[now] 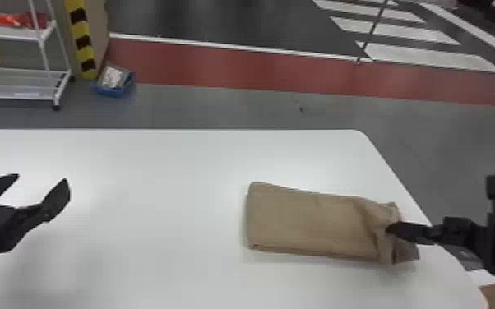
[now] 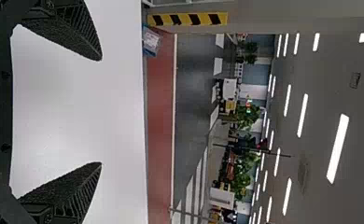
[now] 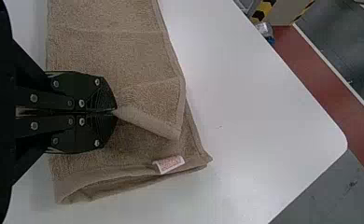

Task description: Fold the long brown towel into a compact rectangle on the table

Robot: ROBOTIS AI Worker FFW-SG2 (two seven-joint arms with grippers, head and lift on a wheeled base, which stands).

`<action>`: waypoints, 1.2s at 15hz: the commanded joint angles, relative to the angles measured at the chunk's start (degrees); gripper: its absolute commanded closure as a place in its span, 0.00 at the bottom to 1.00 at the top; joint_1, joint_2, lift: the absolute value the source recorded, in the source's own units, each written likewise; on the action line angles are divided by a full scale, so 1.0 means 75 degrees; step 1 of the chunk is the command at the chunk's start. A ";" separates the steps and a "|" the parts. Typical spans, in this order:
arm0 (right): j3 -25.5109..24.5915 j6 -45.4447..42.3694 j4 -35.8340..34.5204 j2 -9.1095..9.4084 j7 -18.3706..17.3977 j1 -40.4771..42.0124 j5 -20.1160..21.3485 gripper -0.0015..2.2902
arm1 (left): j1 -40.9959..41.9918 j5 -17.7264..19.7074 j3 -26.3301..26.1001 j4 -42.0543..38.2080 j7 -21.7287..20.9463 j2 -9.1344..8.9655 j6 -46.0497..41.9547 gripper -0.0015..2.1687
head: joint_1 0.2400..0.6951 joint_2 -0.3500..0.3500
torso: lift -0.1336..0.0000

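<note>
Right hand (image 3: 115, 111) pinches the towel's (image 1: 308, 222) flap (image 3: 154, 100); pulling could slide everything askew, since the open left hand (image 1: 42, 178), well left of the towel, pins nothing.

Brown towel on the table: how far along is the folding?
Done: the brown towel is already in layers, a flat strip on the table. In hand: the right claw is shut on its upper layer near one end. Remaining: that end is uneven, so it probably needs folding over and flattening into a shorter rectangle.
</note>
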 commanded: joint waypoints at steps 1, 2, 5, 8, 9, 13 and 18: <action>-0.0245 0.0027 -0.0652 -0.0010 0.0055 -0.0023 -0.0151 0.48 | 0.0002 0.0000 -0.0017 -0.0045 0.0001 -0.0012 0.0011 0.04 | 1.00 0.16 | 0.07; -0.0538 0.0027 -0.0863 -0.0127 0.0114 -0.0035 -0.0339 0.48 | 0.0025 0.0000 -0.0017 -0.0056 -0.0011 -0.0012 0.0011 0.04 | 1.00 0.17 | 0.07; -0.0667 0.0027 -0.0512 -0.0233 0.0043 0.0434 -0.0292 0.48 | 0.0025 0.0000 -0.0040 -0.0010 0.0001 -0.0023 0.0011 0.04 | 1.00 0.13 | 0.07; -0.0655 -0.0130 -0.0207 -0.0209 0.0008 0.0387 -0.0268 0.48 | 0.0025 -0.0023 -0.0158 -0.0021 0.0024 -0.0035 0.0011 0.04 | 1.00 0.10 | 0.07; -0.0643 -0.0130 -0.0113 -0.0245 -0.0004 0.0340 -0.0268 0.48 | 0.0037 -0.0023 -0.0169 -0.0021 0.0012 -0.0035 0.0011 0.04 | 1.00 0.09 | 0.07; -0.0585 0.0027 -0.0406 -0.0163 0.0020 0.0293 -0.0303 0.48 | 0.0049 -0.0070 -0.0181 -0.0056 0.0024 -0.0035 0.0058 0.04 | 1.00 0.08 | 0.07; -0.0760 -0.0458 -0.0066 -0.0362 -0.0015 0.0539 -0.0186 0.48 | -0.0010 -0.0070 -0.0204 0.0002 0.0024 -0.0023 0.0081 0.04 | 1.00 0.07 | 0.07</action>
